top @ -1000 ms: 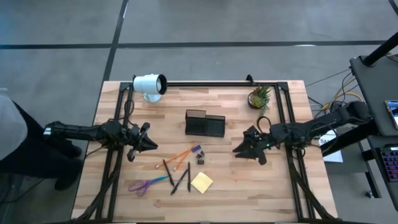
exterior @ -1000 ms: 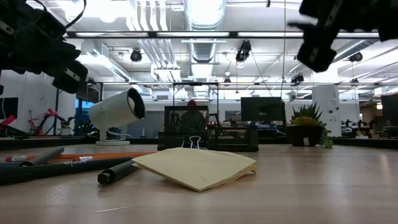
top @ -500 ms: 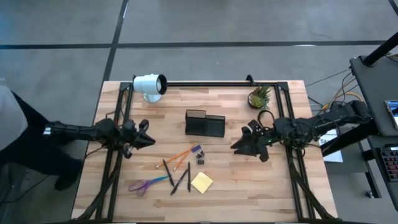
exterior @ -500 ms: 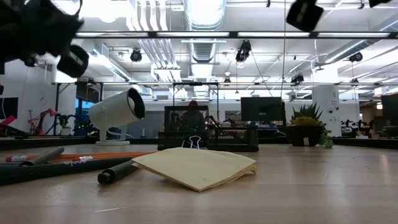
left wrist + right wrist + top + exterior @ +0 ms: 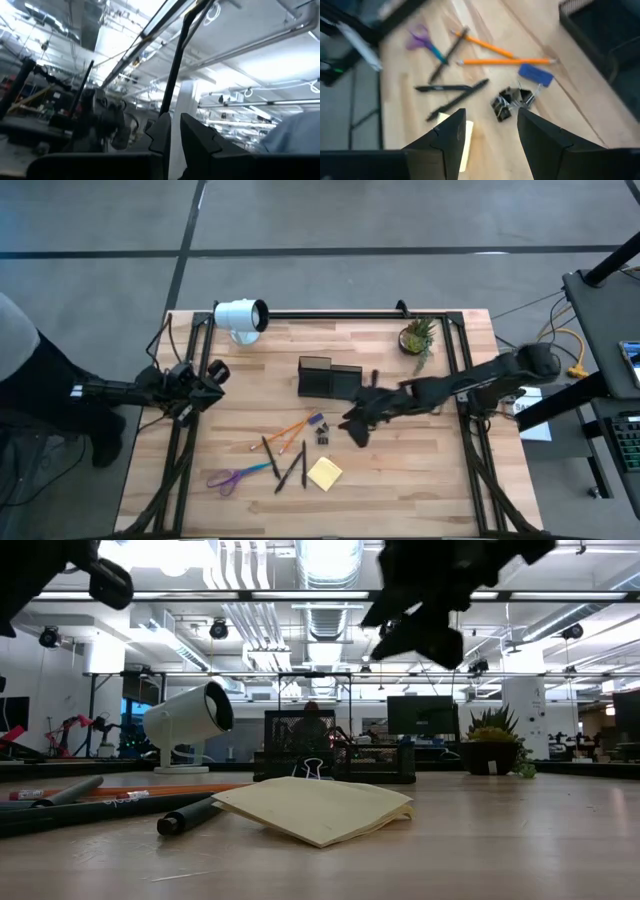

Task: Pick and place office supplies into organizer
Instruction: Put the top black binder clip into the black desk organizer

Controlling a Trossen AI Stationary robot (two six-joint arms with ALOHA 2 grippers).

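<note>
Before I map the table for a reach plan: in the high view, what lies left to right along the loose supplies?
Scissors → black pens → yellow sticky-note pad → right end effector, open above the table, right of them all.

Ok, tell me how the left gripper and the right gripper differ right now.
The left gripper sits at the table's left edge, away from the supplies; the right gripper reaches over mid-table, just right of the binder clip. The left gripper is shut; the right gripper is open. Both hold nothing.
</note>
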